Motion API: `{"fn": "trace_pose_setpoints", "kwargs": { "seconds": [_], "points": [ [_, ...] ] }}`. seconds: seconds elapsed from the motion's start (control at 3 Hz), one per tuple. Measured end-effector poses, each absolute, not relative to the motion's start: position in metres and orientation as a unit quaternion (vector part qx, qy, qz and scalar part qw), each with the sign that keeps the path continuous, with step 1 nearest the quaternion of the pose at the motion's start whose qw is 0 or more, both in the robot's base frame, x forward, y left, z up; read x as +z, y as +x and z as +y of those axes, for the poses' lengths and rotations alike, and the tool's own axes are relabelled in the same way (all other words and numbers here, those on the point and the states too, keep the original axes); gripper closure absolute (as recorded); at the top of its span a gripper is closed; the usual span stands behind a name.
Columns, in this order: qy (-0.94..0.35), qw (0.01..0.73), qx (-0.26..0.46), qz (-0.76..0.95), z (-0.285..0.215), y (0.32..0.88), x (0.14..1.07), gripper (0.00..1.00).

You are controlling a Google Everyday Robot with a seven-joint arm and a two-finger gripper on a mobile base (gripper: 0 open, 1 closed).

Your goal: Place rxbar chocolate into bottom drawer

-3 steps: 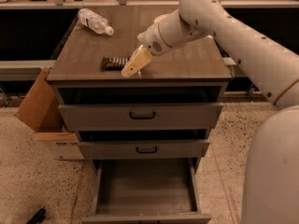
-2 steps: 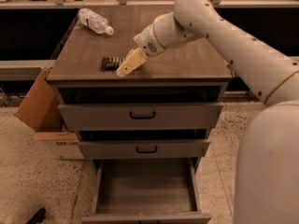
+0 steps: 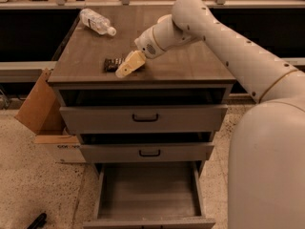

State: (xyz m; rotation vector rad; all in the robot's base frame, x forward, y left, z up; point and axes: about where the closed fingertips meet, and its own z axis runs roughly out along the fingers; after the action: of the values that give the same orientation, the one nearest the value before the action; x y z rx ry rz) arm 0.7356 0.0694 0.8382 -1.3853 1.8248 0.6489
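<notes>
Now the hand is hovering at the bar's right end, the bar lying just to its left; whether it's clenched, I cannot tell.

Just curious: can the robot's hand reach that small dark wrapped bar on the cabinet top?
Probably yes. The hand sits beside the small dark-wrapped bar on the wooden cabinet top, with nothing between them; the clear plastic bottle lies away.

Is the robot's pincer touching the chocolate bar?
Cannot tell. In the camera view the pincer overlaps the right end of the chocolate bar on the cabinet top, so no gap shows, but it might be just above it.
</notes>
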Motion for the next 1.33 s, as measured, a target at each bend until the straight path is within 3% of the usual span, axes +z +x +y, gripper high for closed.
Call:
{"fn": "trace_pose_setpoints", "kwargs": {
  "seconds": [0.33,0.67,1.0,1.33],
  "points": [
    [-0.533,0.367,0.258,0.718,0.069,0.742,0.83,0.0],
    [-0.528,0.366,0.261,0.721,0.069,0.745,0.825,0.18],
    [-0.523,0.36,0.268,0.724,0.07,0.744,0.818,0.41],
    [-0.523,0.362,0.269,0.723,0.071,0.742,0.82,0.72]
  ]
}}
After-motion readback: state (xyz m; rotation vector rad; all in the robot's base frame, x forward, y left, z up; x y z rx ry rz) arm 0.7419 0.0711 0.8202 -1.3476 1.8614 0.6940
